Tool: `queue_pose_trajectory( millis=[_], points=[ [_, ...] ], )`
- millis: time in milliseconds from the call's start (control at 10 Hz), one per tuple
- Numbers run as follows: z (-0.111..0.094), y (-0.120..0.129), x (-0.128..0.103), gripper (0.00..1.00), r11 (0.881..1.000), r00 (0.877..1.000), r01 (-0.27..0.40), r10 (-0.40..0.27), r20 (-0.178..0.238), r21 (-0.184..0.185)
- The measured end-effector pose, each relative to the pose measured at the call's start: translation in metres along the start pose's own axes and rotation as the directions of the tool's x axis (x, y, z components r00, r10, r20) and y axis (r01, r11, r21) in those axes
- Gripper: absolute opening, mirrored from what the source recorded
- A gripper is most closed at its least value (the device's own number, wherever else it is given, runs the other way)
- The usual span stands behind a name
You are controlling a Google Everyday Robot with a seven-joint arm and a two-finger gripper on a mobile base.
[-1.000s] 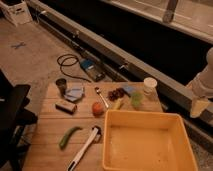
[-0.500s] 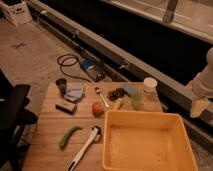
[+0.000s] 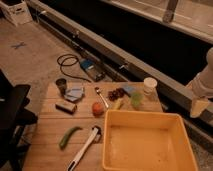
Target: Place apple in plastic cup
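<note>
Camera view: apple (image 3: 98,108) (tool (image 3: 199,108) far right)

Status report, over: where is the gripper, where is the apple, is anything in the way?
Gripper open, empty, beyond table right edge. Apple on table, left of plastic cup, not in it. Small yellow item lies between them.
</note>
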Motion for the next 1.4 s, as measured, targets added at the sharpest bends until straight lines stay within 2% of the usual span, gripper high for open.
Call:
queue_pose_trajectory(
  millis=[500,600,800,1100,1400],
  points=[
    [0.0,0.0,0.0,0.8,1.0,1.0,0.0,0.0,0.0,0.0],
    [0.0,-0.001,0.0,0.8,1.0,1.0,0.004,-0.004,-0.005,0.006],
    [-0.007,-0.011,-0.01,0.8,0.999,1.0,0.02,-0.02,-0.003,0.049],
    [-0.011,-0.021,-0.061,0.8,0.99,0.991,0.12,-0.124,0.057,0.069],
    [-0.011,-0.014,-0.129,0.8,0.966,0.959,0.25,-0.256,0.121,0.069]
  ],
)
